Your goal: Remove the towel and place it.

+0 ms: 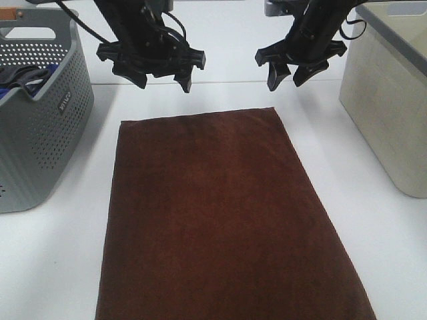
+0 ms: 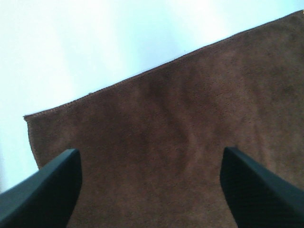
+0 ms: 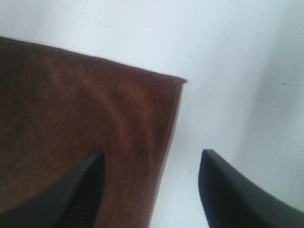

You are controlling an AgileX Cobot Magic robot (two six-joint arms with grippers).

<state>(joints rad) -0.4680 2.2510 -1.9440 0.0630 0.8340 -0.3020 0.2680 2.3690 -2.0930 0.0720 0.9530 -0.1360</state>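
Two spread-open, empty tools — left tool [image 1: 163, 85], right tool [image 1: 287, 81] — above flat, plush, reddish-brown rectangular towel [image 1: 220, 213].

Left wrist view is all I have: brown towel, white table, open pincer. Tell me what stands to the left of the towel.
Observer: A grey perforated basket stands left of the towel, apart from it, with dark cloth inside.
Operator: Report the other arm.
Observer: The right pincer hangs open above the towel's corner at the top right of the exterior view. Its wrist view shows it straddling the towel's side edge, one side over cloth, the other over bare table.
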